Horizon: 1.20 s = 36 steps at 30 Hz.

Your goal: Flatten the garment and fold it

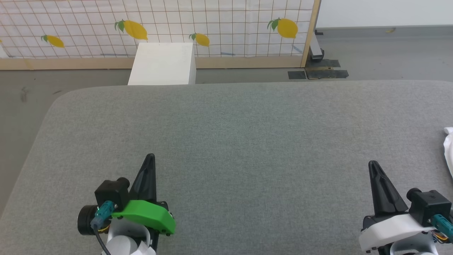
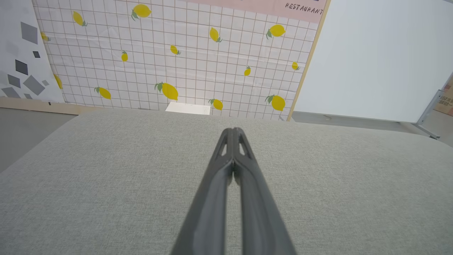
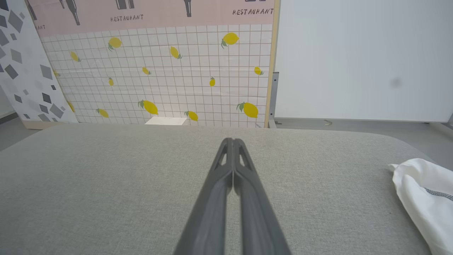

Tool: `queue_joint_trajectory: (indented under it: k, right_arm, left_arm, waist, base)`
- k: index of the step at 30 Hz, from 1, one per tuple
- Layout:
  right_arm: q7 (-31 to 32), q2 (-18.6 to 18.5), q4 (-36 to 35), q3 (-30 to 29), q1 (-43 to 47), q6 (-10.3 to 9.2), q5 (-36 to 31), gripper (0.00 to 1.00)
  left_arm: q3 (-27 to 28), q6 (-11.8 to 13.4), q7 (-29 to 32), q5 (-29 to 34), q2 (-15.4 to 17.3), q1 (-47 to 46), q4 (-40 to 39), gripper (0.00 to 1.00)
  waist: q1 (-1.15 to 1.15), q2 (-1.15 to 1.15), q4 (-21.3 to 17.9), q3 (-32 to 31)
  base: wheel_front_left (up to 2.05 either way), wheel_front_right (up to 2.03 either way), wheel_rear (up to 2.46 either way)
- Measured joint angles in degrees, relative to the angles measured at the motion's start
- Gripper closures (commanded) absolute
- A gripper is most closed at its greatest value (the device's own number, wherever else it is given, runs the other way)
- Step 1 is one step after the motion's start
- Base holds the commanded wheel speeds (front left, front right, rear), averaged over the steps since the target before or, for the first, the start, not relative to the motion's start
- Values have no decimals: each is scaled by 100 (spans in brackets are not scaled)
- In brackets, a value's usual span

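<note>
The garment [image 3: 424, 205] runs off the view's right edge, apparently bunched.

"RESTAURANT" is printed repeatedly on the pink banner [image 3: 159, 14].

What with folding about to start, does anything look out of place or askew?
Only the garment: it sits crumpled at the right edge of the grey surface, to the right of the right gripper, not spread in the middle. Both it and the left gripper are shut, empty.
</note>
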Motion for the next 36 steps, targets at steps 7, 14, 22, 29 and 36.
queue_joint_trajectory:
  k: [7, 14, 22, 29, 36]
  right_arm:
    - [51, 0, 19, 29, -26, 0, -33, 100]
    - [96, 0, 35, 57, -63, 0, -79, 100]
    - [143, 0, 59, 89, -109, 0, -103, 100]
    - [193, 0, 74, 120, -118, 0, -130, 100]
    - [218, 1, 94, 151, -141, 0, -148, 100]
  left_arm:
    - [40, 24, 62, 74, 0, 15, -59, 100]
    - [74, 42, 157, 129, 0, 66, -131, 100]
    - [109, 59, 242, 296, 0, 105, -212, 100]
    - [153, 66, 316, 376, 0, 121, -269, 100]
    - [199, 68, 410, 458, 0, 142, -344, 100]
  waist:
    - [0, 0, -6, 0]
    - [0, 0, -12, -1]
    - [0, 0, -19, -1]
    - [0, 0, -25, -1]
    - [0, 0, -30, -2]
  base:
    - [0, 0, 0]
    - [0, 0, 0]
    - [0, 0, 0]
    - [0, 0, 0]
    - [0, 0, 0]
